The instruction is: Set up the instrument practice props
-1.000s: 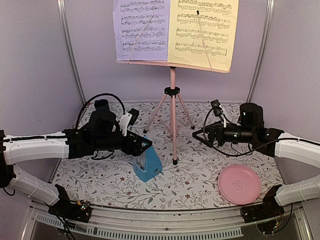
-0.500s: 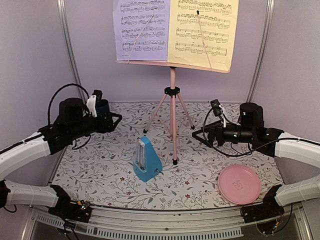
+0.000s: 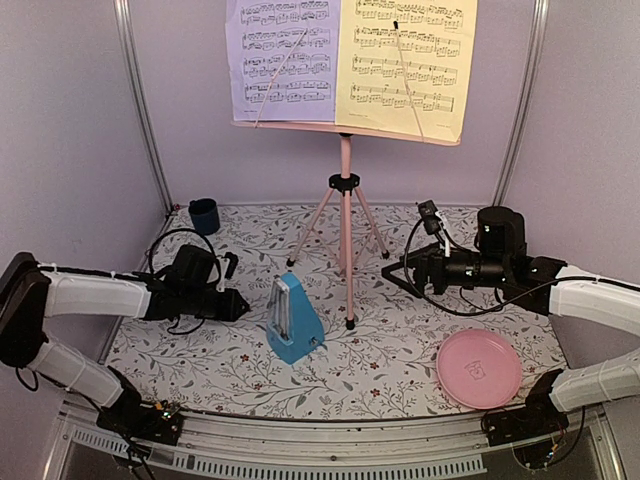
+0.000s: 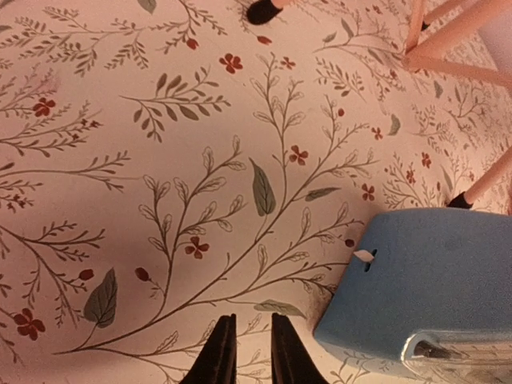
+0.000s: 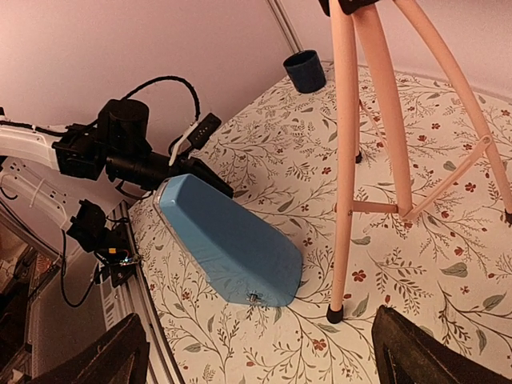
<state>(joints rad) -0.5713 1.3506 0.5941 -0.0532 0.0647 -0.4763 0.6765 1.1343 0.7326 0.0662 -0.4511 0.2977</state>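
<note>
Blue metronome [image 3: 293,325] seemingly beside end effector [image 3: 243,305]

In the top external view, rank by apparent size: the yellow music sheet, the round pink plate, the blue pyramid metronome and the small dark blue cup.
Largest to smallest:
1. yellow music sheet, though the frame's top edge cuts it off
2. round pink plate
3. blue pyramid metronome
4. small dark blue cup, which stands farthest back, so distance may shrink it

A robot lab booth — plain walls [image 3: 60,120], metal frame posts [image 3: 148,120], a floral tablecloth [image 3: 400,350].
</note>
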